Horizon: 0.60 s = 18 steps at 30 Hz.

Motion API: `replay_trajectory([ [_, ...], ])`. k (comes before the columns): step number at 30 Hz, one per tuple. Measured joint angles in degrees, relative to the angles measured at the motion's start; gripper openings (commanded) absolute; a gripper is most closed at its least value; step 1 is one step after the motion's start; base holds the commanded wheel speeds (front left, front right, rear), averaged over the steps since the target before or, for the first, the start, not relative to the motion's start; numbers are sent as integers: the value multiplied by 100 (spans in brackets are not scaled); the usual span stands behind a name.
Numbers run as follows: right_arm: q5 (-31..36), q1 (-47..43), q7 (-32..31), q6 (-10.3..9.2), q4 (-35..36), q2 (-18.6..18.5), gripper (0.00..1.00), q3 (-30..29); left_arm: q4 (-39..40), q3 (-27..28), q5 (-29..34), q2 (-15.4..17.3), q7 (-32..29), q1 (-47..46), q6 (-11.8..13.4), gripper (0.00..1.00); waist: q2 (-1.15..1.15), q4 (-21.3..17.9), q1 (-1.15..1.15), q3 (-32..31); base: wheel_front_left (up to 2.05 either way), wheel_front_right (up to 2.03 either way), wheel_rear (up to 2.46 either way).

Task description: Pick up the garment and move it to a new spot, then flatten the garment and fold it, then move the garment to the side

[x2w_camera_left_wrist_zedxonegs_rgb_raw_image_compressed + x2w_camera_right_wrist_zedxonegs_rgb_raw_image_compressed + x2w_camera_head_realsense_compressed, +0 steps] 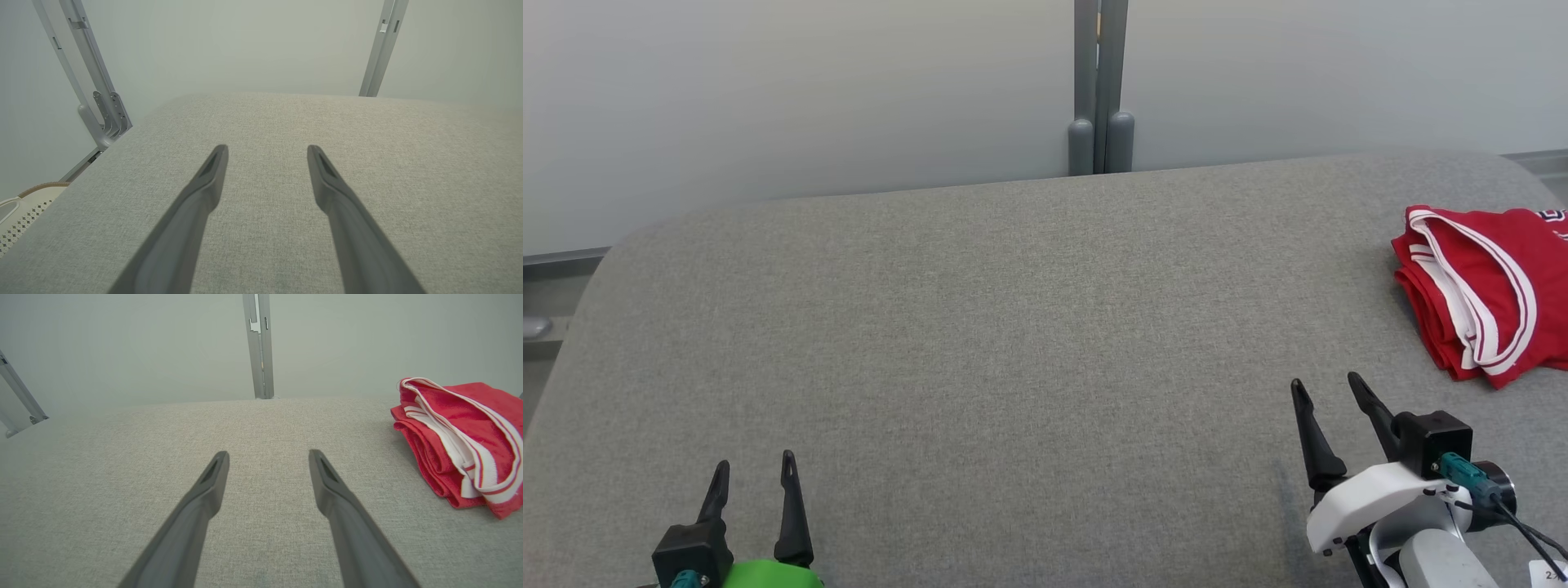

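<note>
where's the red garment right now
In the head view the red garment lies folded at the right edge of the grey surface, just beyond the open right tool and not touching it.

Grey woven-fabric surface point(980, 327) with rounded far corners, set before pale, matte wall panels point(768, 90). A grey vertical post point(1099, 82) stands where the panels meet. In the left wrist view, a white perforated object point(20, 208) sits beyond the surface's edge. Light is even and diffuse.
</note>
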<state>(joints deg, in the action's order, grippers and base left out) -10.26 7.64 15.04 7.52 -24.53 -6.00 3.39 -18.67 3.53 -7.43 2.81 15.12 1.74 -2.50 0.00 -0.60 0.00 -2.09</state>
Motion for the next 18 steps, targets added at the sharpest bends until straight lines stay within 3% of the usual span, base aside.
replay_trajectory([
  [18, 322, 15, 0, 0, 35, 111, 100, -159, 73, -43, 97, 0, 0, 51, 75, 100, 0, -13, 0, 6, 0, 0, 0],
])
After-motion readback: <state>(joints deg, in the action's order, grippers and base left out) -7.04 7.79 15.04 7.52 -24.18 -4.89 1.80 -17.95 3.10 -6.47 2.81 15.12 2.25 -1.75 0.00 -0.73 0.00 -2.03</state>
